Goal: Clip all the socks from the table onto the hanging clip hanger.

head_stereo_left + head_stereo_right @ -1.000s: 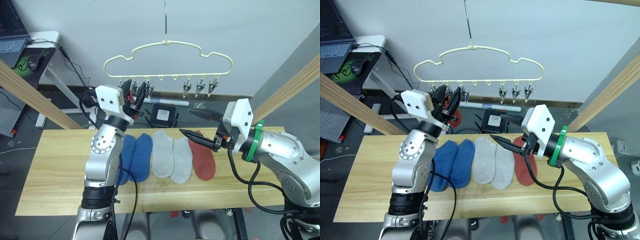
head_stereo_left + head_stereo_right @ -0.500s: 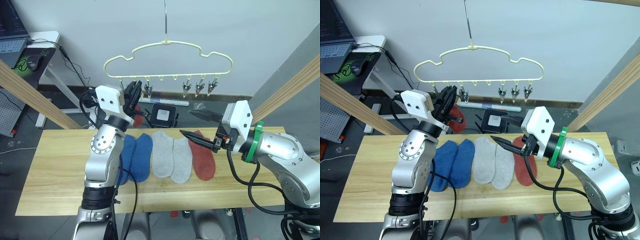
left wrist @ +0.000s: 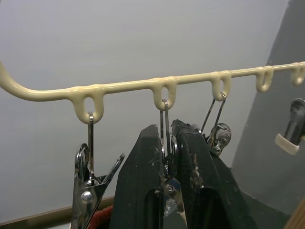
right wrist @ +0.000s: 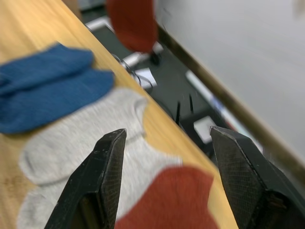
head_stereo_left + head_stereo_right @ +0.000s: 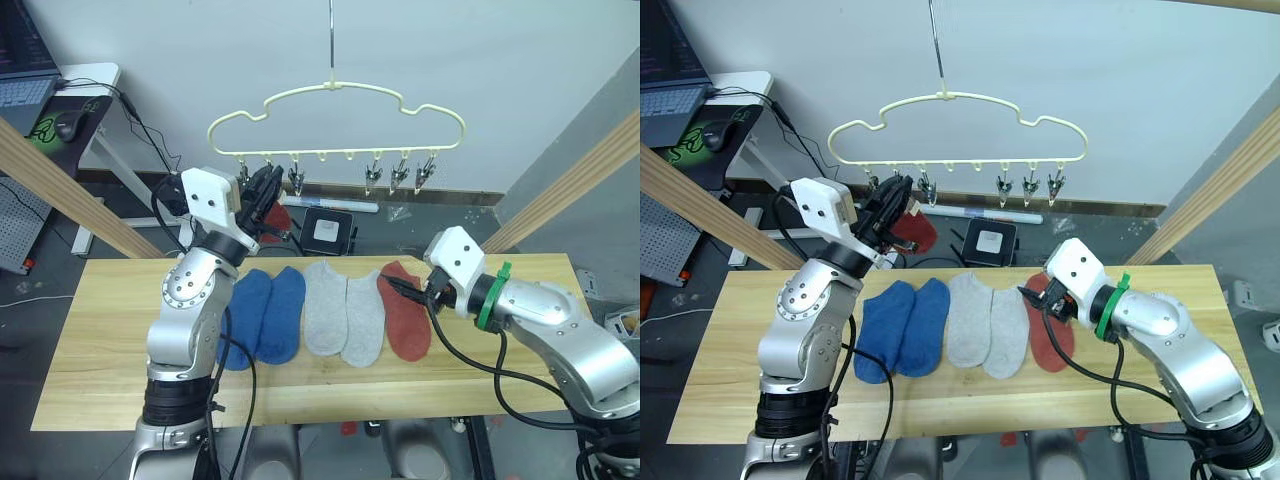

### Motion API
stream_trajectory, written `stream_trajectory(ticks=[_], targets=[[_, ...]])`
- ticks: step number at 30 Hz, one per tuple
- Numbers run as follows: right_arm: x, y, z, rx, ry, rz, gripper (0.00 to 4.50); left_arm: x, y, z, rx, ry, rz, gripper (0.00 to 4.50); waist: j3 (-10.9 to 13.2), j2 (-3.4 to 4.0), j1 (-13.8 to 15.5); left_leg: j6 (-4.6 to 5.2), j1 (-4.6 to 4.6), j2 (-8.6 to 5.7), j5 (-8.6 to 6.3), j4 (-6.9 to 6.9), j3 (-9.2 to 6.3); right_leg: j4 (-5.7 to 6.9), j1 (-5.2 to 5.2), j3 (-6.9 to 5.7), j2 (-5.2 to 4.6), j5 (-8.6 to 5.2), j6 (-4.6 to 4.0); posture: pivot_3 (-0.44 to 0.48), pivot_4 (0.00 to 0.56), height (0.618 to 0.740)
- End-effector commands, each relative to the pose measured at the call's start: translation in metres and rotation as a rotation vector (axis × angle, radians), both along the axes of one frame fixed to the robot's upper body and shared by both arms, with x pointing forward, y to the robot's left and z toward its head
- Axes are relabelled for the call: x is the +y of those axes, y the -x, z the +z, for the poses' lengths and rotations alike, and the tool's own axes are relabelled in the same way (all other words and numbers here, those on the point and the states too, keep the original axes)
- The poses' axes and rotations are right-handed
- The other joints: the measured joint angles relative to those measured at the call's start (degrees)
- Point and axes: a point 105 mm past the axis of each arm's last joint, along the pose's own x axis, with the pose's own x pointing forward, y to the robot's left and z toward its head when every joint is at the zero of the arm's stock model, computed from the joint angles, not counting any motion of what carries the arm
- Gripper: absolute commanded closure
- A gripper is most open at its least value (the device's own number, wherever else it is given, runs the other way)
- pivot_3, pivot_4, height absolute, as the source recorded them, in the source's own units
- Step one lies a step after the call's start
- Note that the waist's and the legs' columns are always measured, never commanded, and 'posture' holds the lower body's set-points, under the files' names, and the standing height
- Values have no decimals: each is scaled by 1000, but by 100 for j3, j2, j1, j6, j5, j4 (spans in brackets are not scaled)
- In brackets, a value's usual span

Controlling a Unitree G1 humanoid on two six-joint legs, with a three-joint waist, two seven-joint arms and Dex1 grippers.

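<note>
Black fingers [image 3: 190, 162] pinch a thin silver wire clip [image 3: 166, 143].

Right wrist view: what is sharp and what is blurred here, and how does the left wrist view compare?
Right wrist view: the open right tool's fingers are sharp, while the socks and table are soft. Left wrist view: the left tool pinching a clip and the hanger are crisp against a plain wall.

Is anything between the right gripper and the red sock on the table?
Nothing visible. The right gripper is open well above the cuff end of the red sock on the table, with the grey socks off to the side.
</note>
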Motion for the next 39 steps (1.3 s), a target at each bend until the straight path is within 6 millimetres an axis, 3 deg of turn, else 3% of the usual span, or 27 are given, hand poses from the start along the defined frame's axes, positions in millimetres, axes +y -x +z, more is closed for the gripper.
stream_trajectory(ticks=[1,12,18,19,21,27,32,39], targets=[[-2,-7,-12,8,-10,-88,1578,-1,11,19,-56,-6,-53,4361,0,0,1,0,0,0,0,0,0,1,0,1,0,0,0,-138,339,735],[-18,-51,-71,96,-78,-324,1578,-2,17,27,-7,-29,-119,4361,9,9,32,2,1,-1,-1,-3,4,-6,-2,6,2,0,1,-92,394,735],[-19,-59,-78,132,-136,-346,1578,-1,19,27,17,-40,-131,4361,20,19,46,2,1,0,-1,-9,4,-10,-2,7,2,0,1,-80,404,735],[-19,-59,-78,132,-140,-346,1969,-1,20,27,20,-41,-133,4361,23,23,46,2,1,0,-1,-11,4,-10,-3,8,2,-1,1,-80,404,735],[-19,-59,-77,133,-151,-343,2461,-1,20,27,27,-41,-140,4361,26,29,47,1,3,-1,-1,-15,4,-11,-3,9,2,-1,1,-79,406,735],[-11,-52,-70,127,-174,-307,4499,0,20,28,48,-32,-161,4361,30,34,47,1,3,0,-1,-18,6,-13,-4,10,3,-1,2,-94,405,735],[-3,-40,-55,98,-176,-228,4500,1,18,29,82,3,-195,4361,32,37,46,0,3,-1,-1,-20,8,-16,-5,12,3,-2,3,-111,395,735],[38,-11,3,-72,-149,35,4500,9,13,36,136,70,-241,4361,33,38,16,-1,2,0,-1,-21,7,-16,-9,13,9,-4,7,-136,375,735]])
